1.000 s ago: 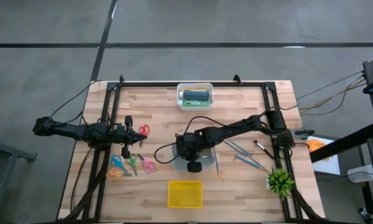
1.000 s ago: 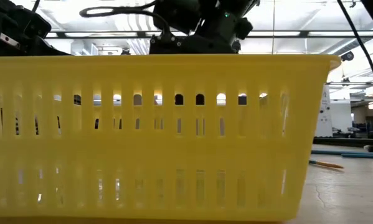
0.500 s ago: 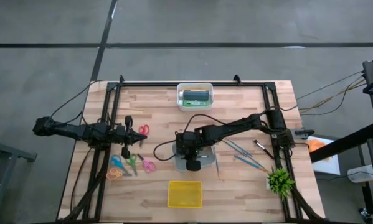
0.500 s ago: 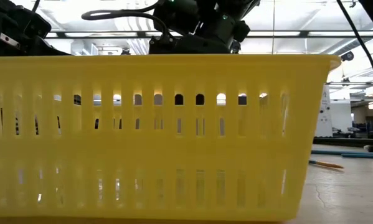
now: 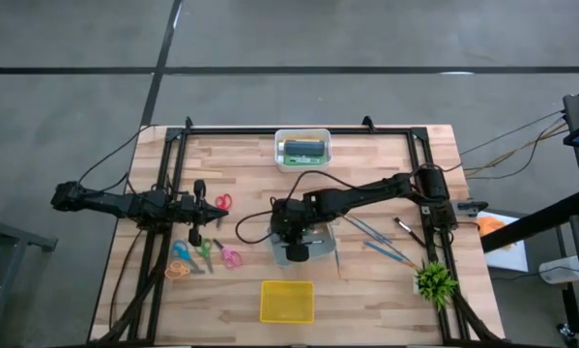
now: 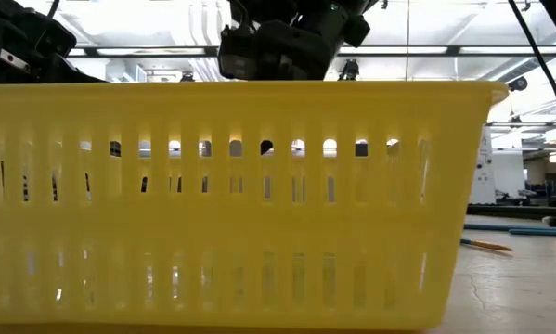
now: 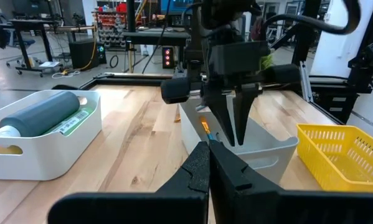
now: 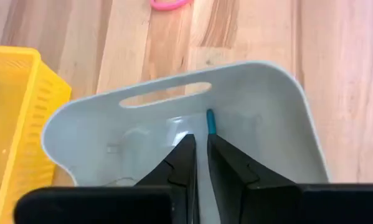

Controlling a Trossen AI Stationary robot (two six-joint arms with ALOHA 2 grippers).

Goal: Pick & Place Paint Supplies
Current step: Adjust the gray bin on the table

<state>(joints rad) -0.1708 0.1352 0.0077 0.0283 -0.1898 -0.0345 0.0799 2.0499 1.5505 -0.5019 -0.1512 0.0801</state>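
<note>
right gripper: your right gripper [image 5: 296, 244] hangs over the pale grey plastic bin [image 5: 318, 253] at table centre; fingers nearly closed, only a thin slit between them in its wrist view; whether they touch the thin brush there, cannot tell; in the left wrist view the same fingers [image 7: 236, 118] point down into the bin

left gripper: your left gripper [image 5: 194, 211] waits at the left side of the table; in its own view the fingers are pressed together, holding nothing

brush in bin: one thin brush with a blue tip and orange handle [image 8: 210, 122] lies inside the grey bin, by the right fingertips; whether it touches them, cannot tell

brushes on table: several thin blue-handled and orange-handled brushes [image 5: 376, 239] lie loose on the wood to the right of the grey bin, under the right arm

tubes: a dark blue squeeze tube [image 7: 40, 115] and a green one [image 5: 304, 145] lie in the white rounded plastic tray [image 5: 279, 155] at the far edge, well apart from the gripper

around: yellow slotted plastic basket [image 5: 286, 301] near the front edge, just in front of the grey bin; it fills the low view and blocks the table behind it; coloured-handle scissors [image 5: 202, 253] lie by the left gripper; green spiky plant [image 5: 434, 281] at the front right corner
</note>
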